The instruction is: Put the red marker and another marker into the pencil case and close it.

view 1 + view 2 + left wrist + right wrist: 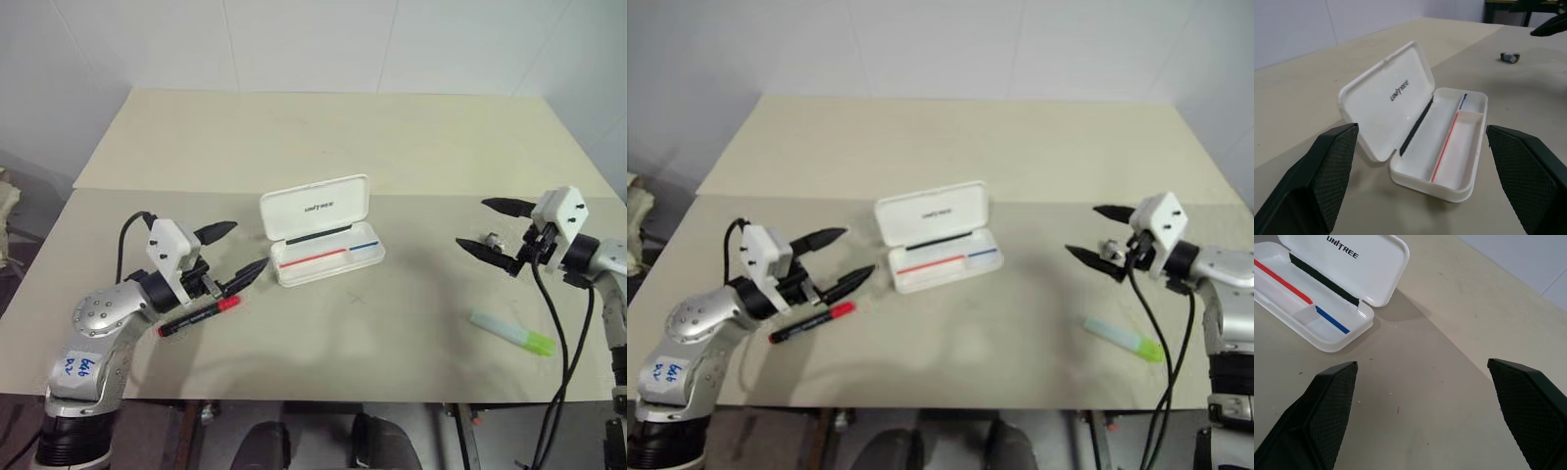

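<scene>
Nearest the camera, the red marker (pixel 200 317) lies flat on the table (pixel 392 147), just under and in front of the left gripper (pixel 235 252); its long axis runs diagonally, the red cap toward the pencil case (pixel 323 235) and the black barrel end back toward the robot. The left gripper's fingers stand wide apart, holding nothing. On the other side, the mint highlighter (pixel 512 332) also lies flat, lime-green end toward the table's near right edge, pale body angled up toward the centre, below the right gripper (pixel 496 228), whose fingers are likewise spread wide and empty. The pencil case sits open near the table's middle between the two arms, lid tilted back, its length slanting slightly with the red line toward the left arm and the blue line toward the right. The left wrist view adds a small dark object (pixel 1510 57) on the table beyond the case; the right wrist view gives the lid logo clearly.
</scene>
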